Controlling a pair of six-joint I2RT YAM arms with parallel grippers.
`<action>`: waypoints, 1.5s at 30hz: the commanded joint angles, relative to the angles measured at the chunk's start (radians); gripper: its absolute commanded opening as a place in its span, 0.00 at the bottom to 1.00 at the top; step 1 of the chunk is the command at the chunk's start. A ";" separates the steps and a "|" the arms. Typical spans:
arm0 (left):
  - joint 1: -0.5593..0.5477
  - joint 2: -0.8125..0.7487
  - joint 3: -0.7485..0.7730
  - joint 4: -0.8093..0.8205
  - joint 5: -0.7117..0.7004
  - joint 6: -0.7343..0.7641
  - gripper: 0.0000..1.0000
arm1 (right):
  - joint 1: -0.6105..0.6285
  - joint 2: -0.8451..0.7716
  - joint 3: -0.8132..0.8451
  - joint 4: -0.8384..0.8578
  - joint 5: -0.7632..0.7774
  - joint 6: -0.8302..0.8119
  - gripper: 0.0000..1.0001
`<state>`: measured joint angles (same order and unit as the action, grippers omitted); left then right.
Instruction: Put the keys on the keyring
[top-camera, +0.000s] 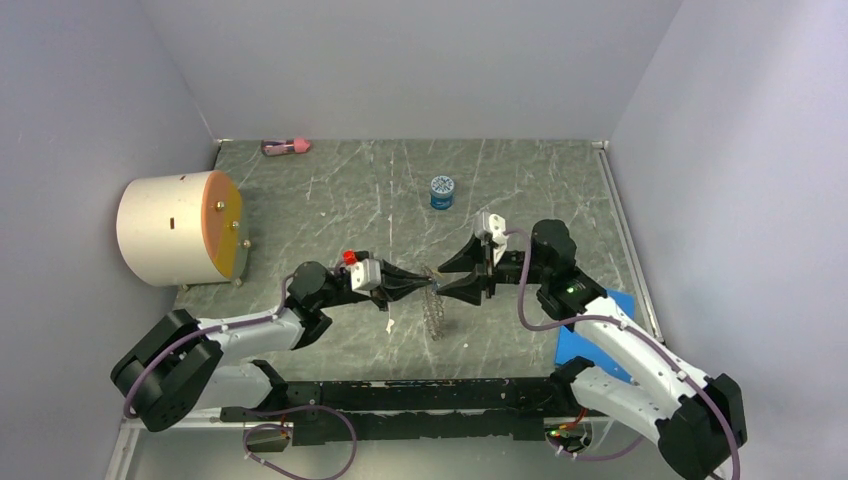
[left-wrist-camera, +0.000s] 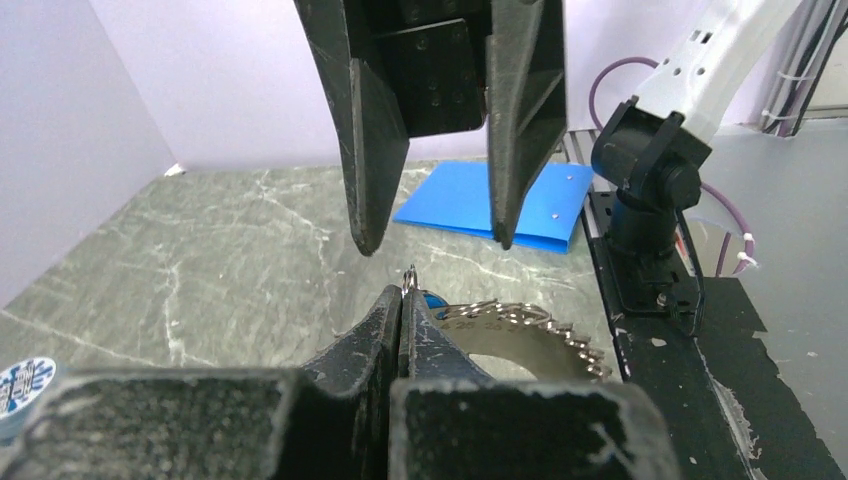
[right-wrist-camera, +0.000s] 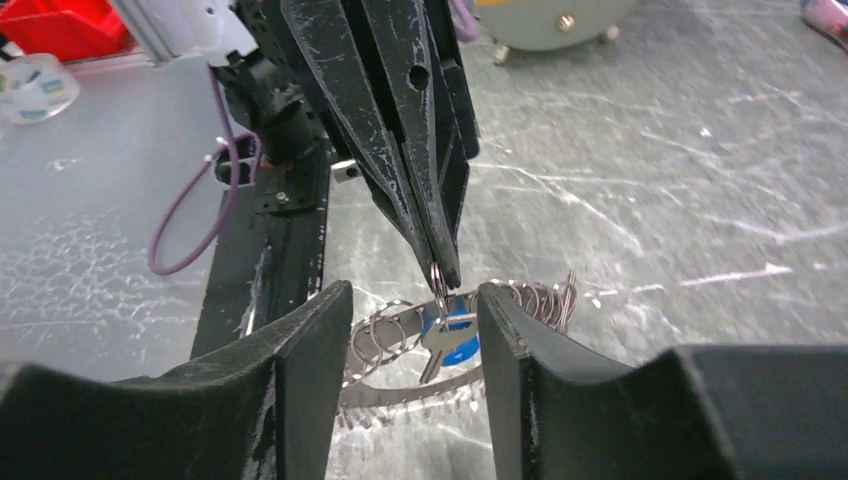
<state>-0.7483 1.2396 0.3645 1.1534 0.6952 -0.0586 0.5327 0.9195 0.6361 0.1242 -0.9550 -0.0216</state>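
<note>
We count two pincers, meeting tip to tip over the middle of the grey marbled bench (top-camera: 330, 190). The left pincer (top-camera: 430, 288) has its fingers pressed together. It is clamped on the one key we can see, a blue-headed metal key (right-wrist-camera: 458, 342), held by the small wire ring (right-wrist-camera: 438, 280) at its top so that the key hangs below the tips. The right pincer (top-camera: 443, 279) stands with its fingers apart, one on each side of the hanging key, touching nothing that we can make out.

One keyring (top-camera: 432, 315), a large greyish metal loop with a beaded, coiled look, sits just beneath both pincers. From the right wrist view the key hangs above the loop's inside.

Further off we count one round blue jar (top-camera: 441, 192), one white drum (top-camera: 175, 228) with an orange face, one flat blue sheet (top-camera: 573, 347) near the bench's right edge, and one small pink thing (top-camera: 286, 146) at the far wall.
</note>
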 joint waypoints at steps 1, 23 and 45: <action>0.004 -0.029 0.006 0.112 0.042 -0.034 0.02 | -0.003 0.042 0.018 0.175 -0.141 0.020 0.48; 0.005 -0.024 0.003 0.153 0.036 -0.060 0.02 | -0.002 0.118 0.038 0.131 -0.091 -0.013 0.00; 0.005 -0.174 0.165 -0.827 -0.091 0.365 0.47 | 0.144 0.303 0.387 -0.648 0.338 -0.201 0.00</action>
<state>-0.7410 1.0470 0.4641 0.4679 0.6136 0.2100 0.6254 1.1854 0.9268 -0.3786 -0.7345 -0.1886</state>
